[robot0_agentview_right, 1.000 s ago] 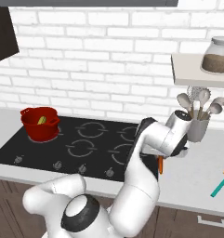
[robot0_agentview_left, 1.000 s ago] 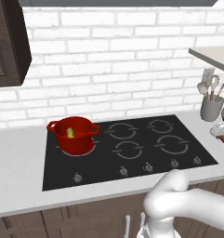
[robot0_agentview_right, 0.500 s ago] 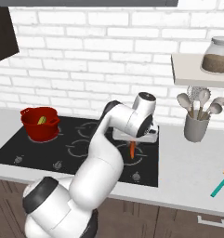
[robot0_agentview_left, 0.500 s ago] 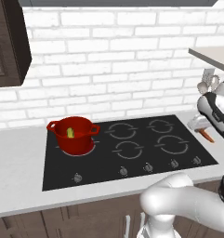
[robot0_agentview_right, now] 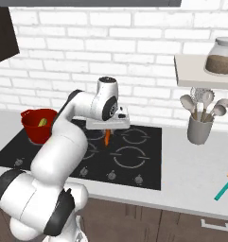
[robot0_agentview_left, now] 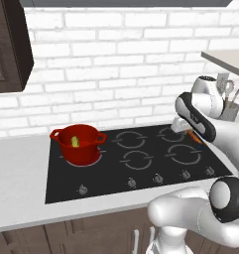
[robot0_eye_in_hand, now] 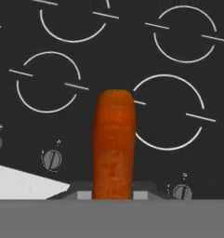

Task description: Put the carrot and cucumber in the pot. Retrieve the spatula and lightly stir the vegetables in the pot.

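Gripper (robot0_agentview_right: 107, 132): hung above the black cooktop, jaws pointing down and drawn in close on the carrot; the finger tips barely showed at the foot of the hand view, one on each side of the vegetable.
Carrot (robot0_eye_in_hand: 114, 142): slim and orange, held roughly level between the jaws, its free end reaching out sideways over the hob, clear of the glass; in the left base view it appeared as a short orange streak (robot0_agentview_left: 196, 139) below the hand, at the right of the hob.
Arm (robot0_agentview_right: 63, 142): white with dark joints, rose from the near side and bent over the hob, with the wrist above the far burners.
Cooktop (robot0_agentview_right: 134, 165): flat black glass bearing white burner rings, with a row of small knobs along its near edge; several rings and knobs lay beneath the carrot in the hand view.
Pot (robot0_agentview_left: 79, 144): glossy red, round, with two small side handles, stood on the far-left burner, well apart from the gripper.
Cucumber (robot0_agentview_left: 75, 142): stubby and yellow-green, lay inside the pot against its inner wall.
Spatula (robot0_agentview_right: 225, 185): teal-green handle with a pale tan end, lay on the grey counter at the near right, well apart from the hob and partly cut off by the frame edge.
Utensil holder (robot0_agentview_right: 199, 130): grey cup of metal spoons and ladles, stood on the counter to the right of the hob near the brick wall.
Jar (robot0_agentview_right: 220, 56): glass with brown contents, rested on a shelf above the holder.
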Available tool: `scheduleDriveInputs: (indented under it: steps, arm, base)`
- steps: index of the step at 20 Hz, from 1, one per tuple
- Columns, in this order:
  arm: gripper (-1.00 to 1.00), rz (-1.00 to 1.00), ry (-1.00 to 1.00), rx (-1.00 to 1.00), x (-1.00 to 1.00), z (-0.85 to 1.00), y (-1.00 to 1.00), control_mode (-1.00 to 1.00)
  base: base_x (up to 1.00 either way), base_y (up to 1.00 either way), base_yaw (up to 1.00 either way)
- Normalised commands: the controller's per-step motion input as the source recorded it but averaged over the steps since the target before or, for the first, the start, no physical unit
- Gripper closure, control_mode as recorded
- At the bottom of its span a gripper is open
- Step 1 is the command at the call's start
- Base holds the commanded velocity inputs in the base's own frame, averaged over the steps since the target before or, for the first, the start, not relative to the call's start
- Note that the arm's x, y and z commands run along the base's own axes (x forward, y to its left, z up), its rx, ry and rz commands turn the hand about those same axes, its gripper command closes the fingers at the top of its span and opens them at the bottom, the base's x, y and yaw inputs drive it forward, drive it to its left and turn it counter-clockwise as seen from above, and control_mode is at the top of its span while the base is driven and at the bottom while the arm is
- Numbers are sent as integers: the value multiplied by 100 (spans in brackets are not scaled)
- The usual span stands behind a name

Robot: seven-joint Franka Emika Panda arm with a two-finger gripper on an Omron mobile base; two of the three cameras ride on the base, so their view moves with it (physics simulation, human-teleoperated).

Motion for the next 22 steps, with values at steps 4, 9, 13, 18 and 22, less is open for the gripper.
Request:
scheduleDriveInputs:
  steps: [4,9,13,18,22]
  arm:
    - [100,7,2,1,1,25,100,-100]
    - [100,5,0,3,17,10,100,-100]
    - [100,0,2,1,34,0,100,-100]
    - [100,1,7,5,44,1,99,-100]
    - [100,2,18,9,62,0,99,-100]
  base:
    - [0,0,0]
    - [0,0,0]
    - [0,0,0]
    - [0,0,0]
    - [0,0,0]
